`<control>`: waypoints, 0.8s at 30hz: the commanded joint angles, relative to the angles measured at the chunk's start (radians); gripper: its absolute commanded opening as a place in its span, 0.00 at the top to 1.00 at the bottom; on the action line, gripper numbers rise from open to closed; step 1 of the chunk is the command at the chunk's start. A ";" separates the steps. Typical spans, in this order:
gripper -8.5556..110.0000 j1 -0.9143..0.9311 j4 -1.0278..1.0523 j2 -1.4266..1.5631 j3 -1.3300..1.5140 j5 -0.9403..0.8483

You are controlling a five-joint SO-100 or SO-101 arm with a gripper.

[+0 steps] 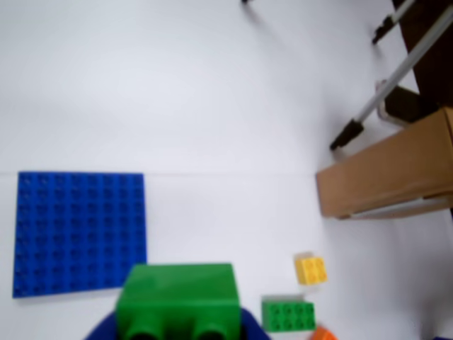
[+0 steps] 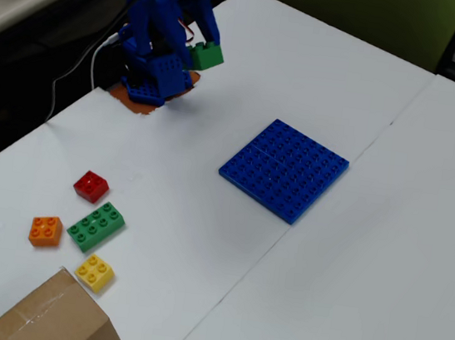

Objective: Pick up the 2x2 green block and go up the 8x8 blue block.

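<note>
Gripper (image 2: pixel 200 49) clamped on 2x2 green block (image 2: pixel 206 55), held aloft near arm base, well clear of white table (image 2: pixel 350 262). Wrist view: block (image 1: pixel 177 297) fills lower edge, studs toward camera. Pick-up step looks done; transport in hand. 8x8 blue baseplate (image 2: pixel 285 169) lies flat, well apart. Next: carry over plate, lower squarely onto studs.

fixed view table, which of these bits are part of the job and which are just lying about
Part of the job:
- small square green plastic brick, held off the table in the blue gripper
- large flat blue studded baseplate

Lying about:
- small red brick
- small orange brick
- longer green eight-stud brick
- small yellow brick
- brown cardboard box
</note>
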 commanded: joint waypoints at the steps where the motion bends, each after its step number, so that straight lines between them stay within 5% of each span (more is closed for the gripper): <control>1: 0.93 -0.103 0.000 0.018 -0.132 0.109; 8: 0.93 -0.365 -0.255 -0.011 -0.178 0.644; 13: 0.93 -0.448 -0.318 -0.080 -0.209 0.692; 24: 0.93 -0.428 -0.043 -0.380 -0.304 0.543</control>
